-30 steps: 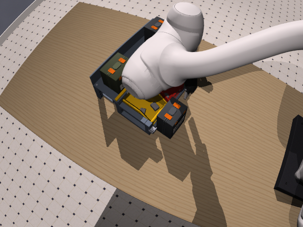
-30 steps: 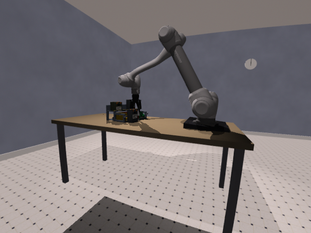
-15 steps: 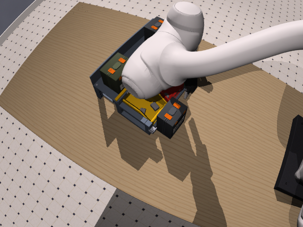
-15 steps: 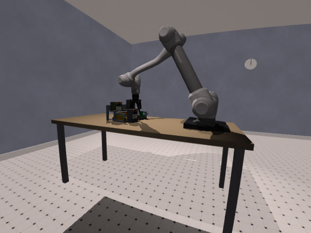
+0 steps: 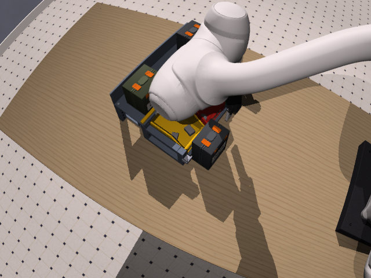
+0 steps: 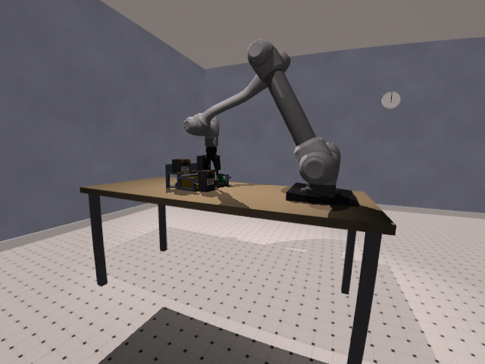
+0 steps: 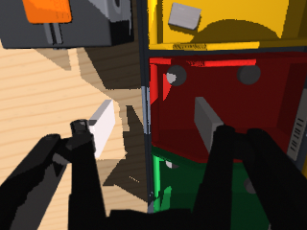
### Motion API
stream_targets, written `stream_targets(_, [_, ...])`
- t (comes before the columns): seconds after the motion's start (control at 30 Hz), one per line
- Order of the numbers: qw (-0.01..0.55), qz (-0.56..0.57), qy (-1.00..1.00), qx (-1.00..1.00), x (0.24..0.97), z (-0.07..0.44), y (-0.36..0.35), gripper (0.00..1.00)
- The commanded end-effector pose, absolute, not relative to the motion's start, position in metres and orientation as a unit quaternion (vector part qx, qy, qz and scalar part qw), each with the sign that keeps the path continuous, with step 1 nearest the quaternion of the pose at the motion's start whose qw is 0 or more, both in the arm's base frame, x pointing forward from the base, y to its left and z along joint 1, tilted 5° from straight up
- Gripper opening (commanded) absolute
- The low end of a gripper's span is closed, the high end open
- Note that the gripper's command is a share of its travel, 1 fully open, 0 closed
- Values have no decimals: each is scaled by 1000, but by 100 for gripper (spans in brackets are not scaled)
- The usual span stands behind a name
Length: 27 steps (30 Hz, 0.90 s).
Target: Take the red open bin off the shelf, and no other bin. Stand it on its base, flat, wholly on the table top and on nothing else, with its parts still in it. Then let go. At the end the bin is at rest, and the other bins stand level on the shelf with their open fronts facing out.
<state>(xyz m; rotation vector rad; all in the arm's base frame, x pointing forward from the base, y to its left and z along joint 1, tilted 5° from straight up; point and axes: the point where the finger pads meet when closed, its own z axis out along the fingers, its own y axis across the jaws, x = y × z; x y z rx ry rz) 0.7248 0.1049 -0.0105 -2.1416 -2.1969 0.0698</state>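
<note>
The red open bin [image 7: 216,105] sits in the dark grey shelf [image 5: 144,119], between a yellow bin [image 7: 216,24] and a green bin. It holds two dark round parts [image 7: 176,75]. In the overhead view only a strip of the red bin [image 5: 209,114] shows under my arm. My gripper [image 7: 153,110] is open and points down at the bin's front edge. One finger hangs inside the red bin. The other hangs outside over the table top. The fingers grip nothing.
A black case with orange latches [image 5: 211,143] stands at the shelf's near corner, an olive case [image 5: 140,86] on its far side, another dark case [image 5: 188,31] behind. A small white pad sits on my outer finger. The robot base [image 5: 356,194] is at the right.
</note>
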Motion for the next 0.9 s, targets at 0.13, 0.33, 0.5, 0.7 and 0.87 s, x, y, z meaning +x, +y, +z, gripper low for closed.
stream_targets(0.13, [36,23,-715,-697,725,-10,105,57])
stream_targets(0.33, [36,23,-715,-697,725,-10,105,57])
stream_targets(0.5, [36,23,-715,-697,724,-16,105,57])
stream_targets(0.7, [36,23,-715,-697,724,-20,105,57])
stream_targets(0.87, [36,23,-715,-697,724,-20,105,57])
